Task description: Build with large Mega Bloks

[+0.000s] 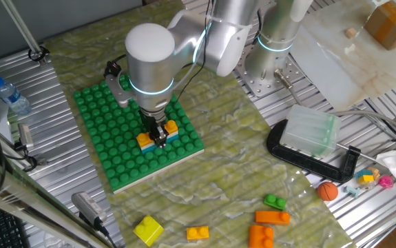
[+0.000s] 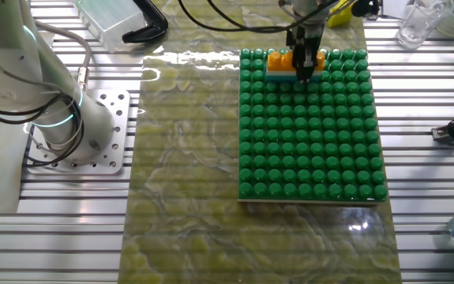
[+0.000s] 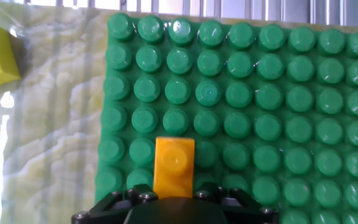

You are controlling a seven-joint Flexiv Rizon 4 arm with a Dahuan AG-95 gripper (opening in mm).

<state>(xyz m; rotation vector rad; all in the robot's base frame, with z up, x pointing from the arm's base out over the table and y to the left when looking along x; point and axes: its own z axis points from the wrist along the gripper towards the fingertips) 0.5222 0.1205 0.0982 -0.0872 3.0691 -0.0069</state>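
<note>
A large green studded baseplate (image 1: 115, 148) lies on the table. Near its right edge an orange Mega Blok (image 1: 146, 140) sits on a teal one (image 1: 173, 135). My gripper (image 1: 158, 136) stands straight down over the middle of the orange brick, its fingers closed on its sides. The other fixed view shows the orange brick (image 2: 279, 60) on the pale lower brick (image 2: 280, 76) at the plate's far edge (image 2: 313, 134), with the gripper (image 2: 309, 61) on it. In the hand view the orange brick (image 3: 174, 163) runs out from under the gripper (image 3: 174, 198) over the baseplate (image 3: 278, 112).
Loose bricks lie at the front: a yellow one (image 1: 148, 229), three orange ones (image 1: 198, 233) (image 1: 272, 218) (image 1: 261, 236) and a green one (image 1: 275, 202). A small orange ball (image 1: 328, 191) and a black clamp with a clear box (image 1: 311, 134) are at the right. A water bottle (image 1: 10, 96) lies at the left.
</note>
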